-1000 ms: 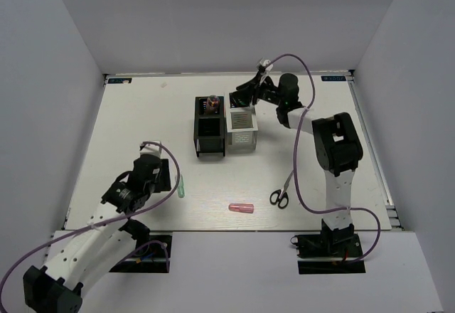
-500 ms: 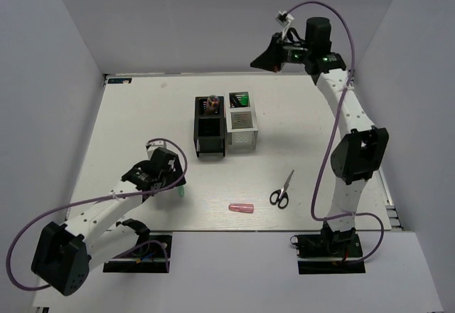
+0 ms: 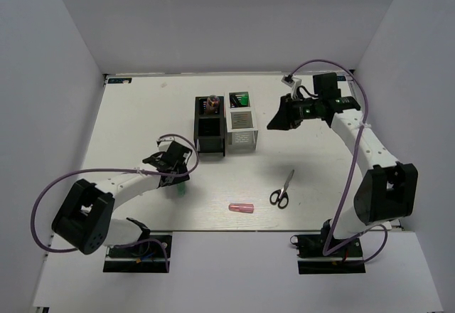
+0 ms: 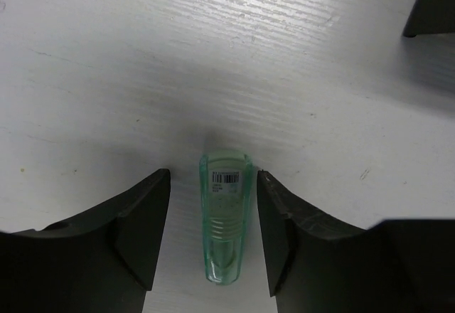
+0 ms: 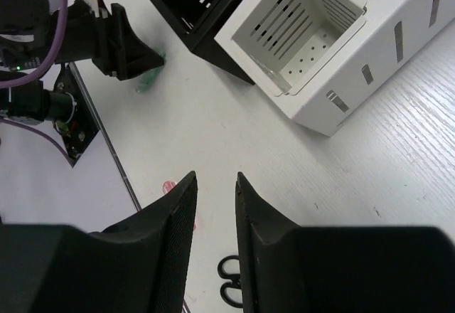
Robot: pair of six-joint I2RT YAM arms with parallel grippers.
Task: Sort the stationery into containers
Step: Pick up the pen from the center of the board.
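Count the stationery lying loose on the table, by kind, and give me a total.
tubes: 2 (pale green tube, pink tube)
scissors: 1
total: 3

green tube (image 3: pixel 183 190) mostly hidden under left hand (image 3: pixel 179 179), scissors (image 5: pixel 229 289) clear of bottom edge

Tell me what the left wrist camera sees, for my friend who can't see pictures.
A stubby pale green see-through tube with a barcode label lies on the white table, between the two black fingers of the left gripper. The fingers stand open with a gap on each side of the tube. A black corner shows at the top right.
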